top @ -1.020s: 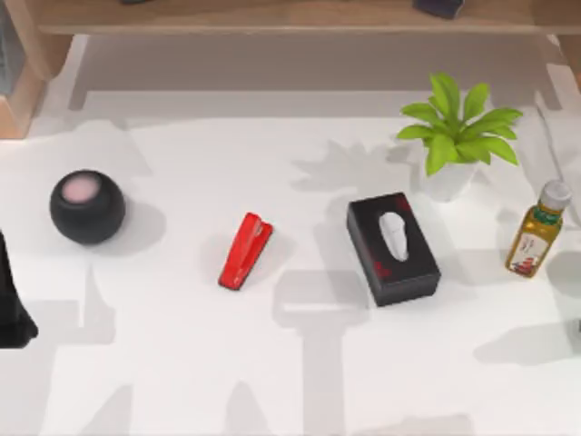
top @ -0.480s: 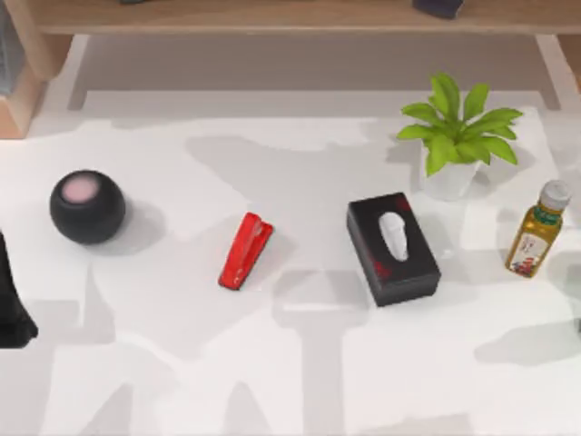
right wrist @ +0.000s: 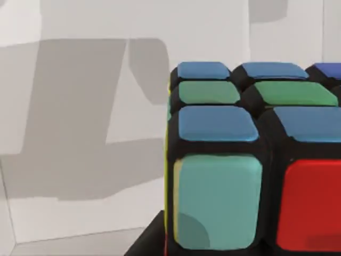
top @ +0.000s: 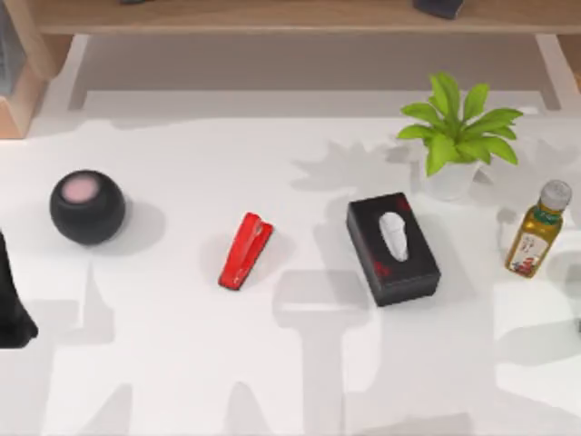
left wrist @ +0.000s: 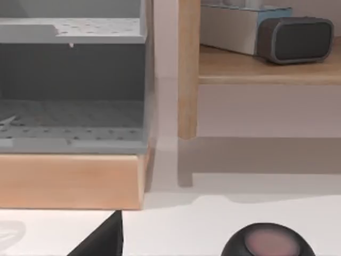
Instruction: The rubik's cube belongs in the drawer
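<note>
Nothing on the table (top: 182, 363) has moved since the earlier frames; only shadows shift. Stapler (top: 245, 251) lies left of the tissue box (top: 392, 247), tissue poking from its slot. Plant (top: 457, 127) in its pot stands behind the box, bottle (top: 536, 229) to its right, black ball (top: 87, 206) far left. Cube (right wrist: 250, 160) sits close before the right wrist camera; grip state: cannot tell. Whether any drawer hangs open, and its contents, unclear. Left arm (top: 11, 309) parked at left edge.
</note>
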`<state>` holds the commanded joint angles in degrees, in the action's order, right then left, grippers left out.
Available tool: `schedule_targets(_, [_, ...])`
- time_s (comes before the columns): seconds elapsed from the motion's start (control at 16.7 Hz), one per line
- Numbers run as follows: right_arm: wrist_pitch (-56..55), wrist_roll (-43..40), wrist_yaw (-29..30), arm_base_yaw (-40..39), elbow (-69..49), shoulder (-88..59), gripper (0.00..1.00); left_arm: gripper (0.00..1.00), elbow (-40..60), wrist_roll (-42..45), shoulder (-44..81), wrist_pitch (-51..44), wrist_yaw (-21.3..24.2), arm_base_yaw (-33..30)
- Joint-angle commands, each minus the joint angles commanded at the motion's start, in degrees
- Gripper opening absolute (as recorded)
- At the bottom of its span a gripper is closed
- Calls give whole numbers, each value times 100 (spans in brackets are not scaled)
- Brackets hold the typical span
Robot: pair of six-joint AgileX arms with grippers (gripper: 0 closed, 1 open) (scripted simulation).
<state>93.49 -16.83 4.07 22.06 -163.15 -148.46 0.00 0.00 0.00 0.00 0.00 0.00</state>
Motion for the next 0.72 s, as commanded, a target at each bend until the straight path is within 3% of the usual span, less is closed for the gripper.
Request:
schedule_targets(0.24, [391,-321,-355,-25,-291,-908,0,100,0,0,0,0,0,0])
schedule_targets(0.6, [430,-357,-398,-26,-314,-1012,0,100,0,0,0,0,0,0])
schedule_targets(0.72, [430,-357,-398,-26,-314,-1012,15,100,0,0,0,0,0,0])
